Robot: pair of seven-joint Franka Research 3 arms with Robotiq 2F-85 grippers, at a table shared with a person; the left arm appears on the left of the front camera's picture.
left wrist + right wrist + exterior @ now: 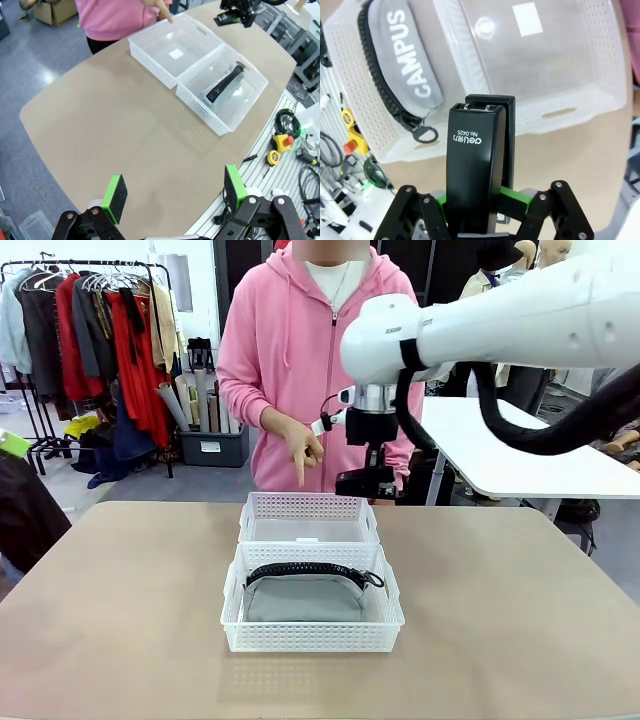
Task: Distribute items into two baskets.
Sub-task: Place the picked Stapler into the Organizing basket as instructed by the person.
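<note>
Clamped between the green pads of the right gripper, the black stapler stands lengthwise along the fingers, its hinged end pointing away from the wrist; white print runs across its smooth plastic top. The jaws are closed tight on its sides. From the front, that gripper hangs above the far right corner of the far basket, clear of the rim, with the stapler held roughly level.

Lower in the left wrist view, the left gripper has its fingers spread wide apart with nothing between them, over the bare tan table and well apart from both baskets.

Nearest the robot on the table sits a white basket, rectangular, with perforated lattice walls. The grey pouch lies flat inside it and covers only part of the floor; its soft fabric carries white lettering, and a coarse black zipper runs along one long edge, ending in a ring pull.

Touching that basket's far wall is the other white basket, of the same lattice plastic, with a slot handle in its short side and a small white label on its translucent floor.

Beyond it stands a person in a pink hooded top, one hand pointing a finger down toward the far basket.
</note>
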